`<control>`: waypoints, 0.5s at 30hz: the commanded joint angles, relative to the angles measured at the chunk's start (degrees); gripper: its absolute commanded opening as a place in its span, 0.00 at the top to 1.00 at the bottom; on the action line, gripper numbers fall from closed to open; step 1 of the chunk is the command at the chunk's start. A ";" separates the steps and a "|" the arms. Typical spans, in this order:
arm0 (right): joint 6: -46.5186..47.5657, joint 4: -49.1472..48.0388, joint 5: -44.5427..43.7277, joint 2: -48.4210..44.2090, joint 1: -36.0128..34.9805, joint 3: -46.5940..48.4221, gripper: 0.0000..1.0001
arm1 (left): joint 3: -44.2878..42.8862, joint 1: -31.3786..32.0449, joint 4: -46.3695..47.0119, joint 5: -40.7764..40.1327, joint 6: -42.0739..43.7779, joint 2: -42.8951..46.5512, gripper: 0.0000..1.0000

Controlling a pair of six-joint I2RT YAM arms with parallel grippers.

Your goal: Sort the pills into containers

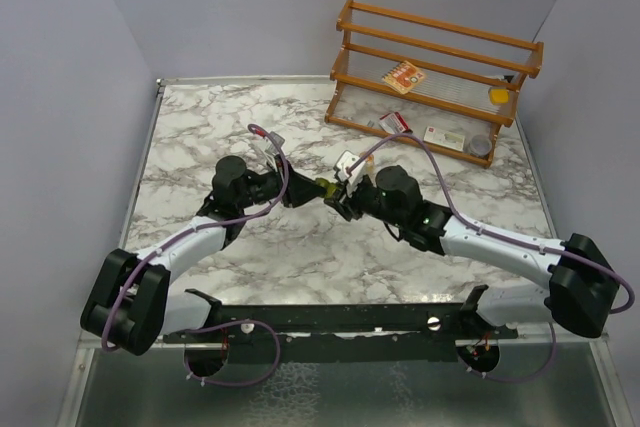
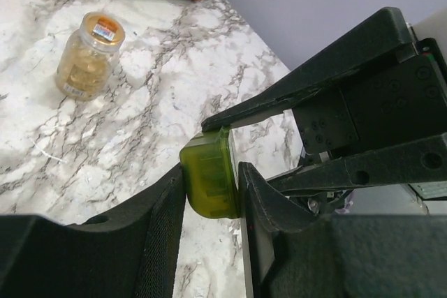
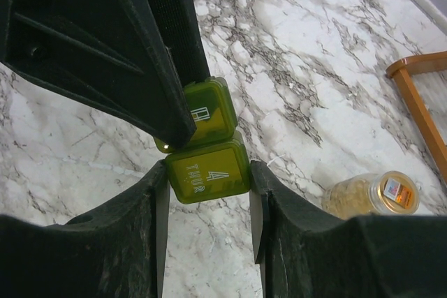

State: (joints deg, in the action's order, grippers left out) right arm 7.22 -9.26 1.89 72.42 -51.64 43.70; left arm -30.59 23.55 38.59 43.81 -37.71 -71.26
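The olive-green pill box [image 1: 325,187] is held off the marble table [image 1: 200,147] at its middle, between both grippers. My left gripper [image 1: 308,191] is shut on one end of it; in the left wrist view the box [image 2: 209,176] sits pinched between my fingers [image 2: 167,207]. My right gripper [image 1: 340,197] is shut on the other end, on the closed compartment marked "4 THUR" [image 3: 209,170]. The pills show as yellow-orange pieces inside the clear bottle [image 2: 87,54], which lies on the table, also in the right wrist view [image 3: 374,197].
A wooden rack [image 1: 440,67] stands at the back right with a red-and-white carton [image 1: 403,77] and a yellow block [image 1: 498,95] on it. More cartons [image 1: 443,137] lie on its lowest shelf, and the bottle [image 1: 480,144] lies in front of it.
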 commanded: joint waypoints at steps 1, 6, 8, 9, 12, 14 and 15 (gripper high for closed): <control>2.08 -0.67 -1.57 0.77 -0.54 2.89 0.65 | -0.69 0.52 -4.58 -2.57 3.55 0.83 1.00; 3.35 -1.38 -2.48 -2.24 -0.92 0.67 0.41 | -1.53 0.52 -5.37 -3.38 2.70 1.91 1.00; 3.69 -1.99 -2.36 -4.39 -0.96 -0.60 0.24 | -2.01 0.48 -5.52 -3.23 2.00 2.00 1.00; 3.82 -2.40 -2.46 -5.34 -1.00 -1.23 0.22 | -2.24 0.51 -5.66 -3.13 1.60 2.01 1.00; 4.19 -3.48 -3.52 -8.34 -1.00 -3.38 0.22 | -2.63 0.57 -5.72 -2.48 0.49 2.54 1.00; 4.31 -3.58 -4.89 -9.73 -1.01 -4.14 0.22 | -2.59 0.53 -5.85 -2.64 -0.11 3.38 1.00; 4.25 -3.42 -5.29 -10.32 -1.00 -4.50 0.22 | -2.51 0.60 -5.93 -2.94 -0.42 3.75 1.00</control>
State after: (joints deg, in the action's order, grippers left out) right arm 10.63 -10.44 0.08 64.86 -52.18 41.08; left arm -31.55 23.83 32.80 41.85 -36.80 -70.22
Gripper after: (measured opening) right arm 0.781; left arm 0.330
